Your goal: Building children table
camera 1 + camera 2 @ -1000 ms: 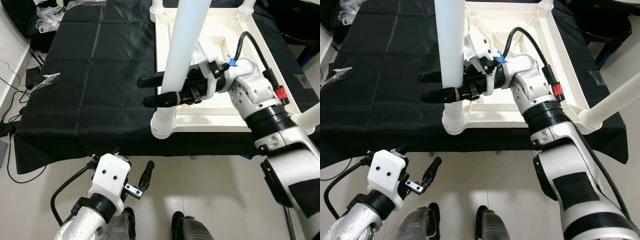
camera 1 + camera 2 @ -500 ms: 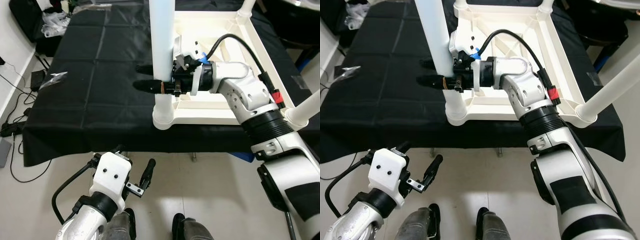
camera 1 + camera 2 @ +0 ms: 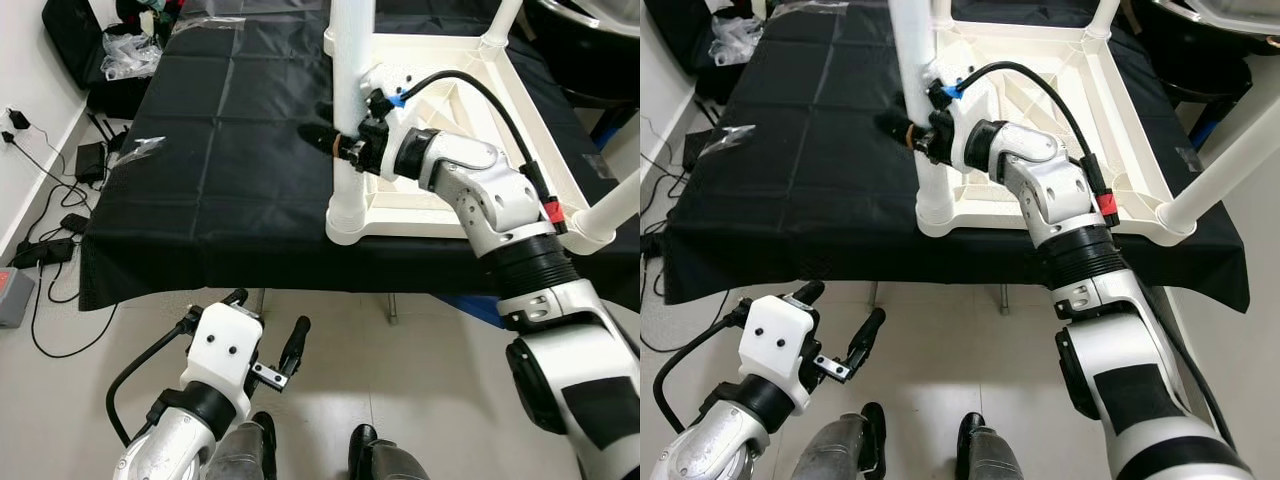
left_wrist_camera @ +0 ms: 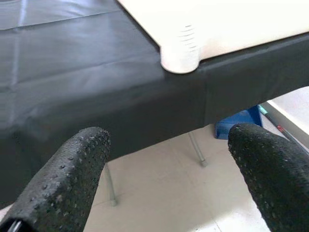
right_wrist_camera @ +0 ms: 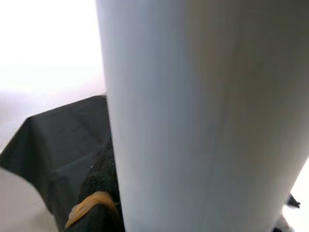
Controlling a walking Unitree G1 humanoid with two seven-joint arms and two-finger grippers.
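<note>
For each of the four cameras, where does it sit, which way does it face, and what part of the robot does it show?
Left eye view: on the head, looking down at the black tablecloth, the upturned white table, both arms.
Right eye view: beside it, same scene; right claw around the near-left table leg.
Left wrist view: low, looking along the open left claw toward the table's corner socket.
Right wrist view: pressed against that leg, one finger beside it.
Shared: both wrist views show the black tablecloth.
</note>
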